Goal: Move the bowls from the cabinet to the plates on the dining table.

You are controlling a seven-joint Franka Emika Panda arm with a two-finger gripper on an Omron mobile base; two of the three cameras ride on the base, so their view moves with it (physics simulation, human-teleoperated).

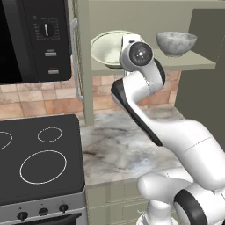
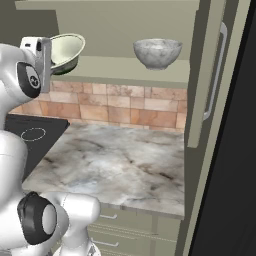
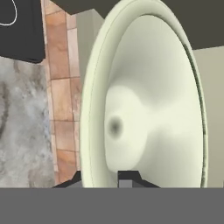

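The cream-white bowl (image 1: 105,47) (image 2: 66,49) (image 3: 148,100) is tipped on its side at the left end of the open cabinet's shelf (image 1: 197,64) (image 2: 125,65). My gripper (image 3: 103,179) is shut on its rim, one fingertip (image 3: 129,177) inside the bowl and the other outside. I cannot tell whether the bowl still touches the shelf. The mottled grey bowl (image 1: 176,43) (image 2: 157,53) stands upright on the same shelf, further right and apart from my hand. The plates and the dining table are out of view.
A black microwave (image 1: 35,39) hangs left of the cabinet, above a black stove (image 1: 37,158). The marble worktop (image 1: 123,145) (image 2: 120,165) lies below the shelf. The opened cabinet doors (image 1: 81,61) (image 2: 210,75) stand at either side, each with a long silver handle.
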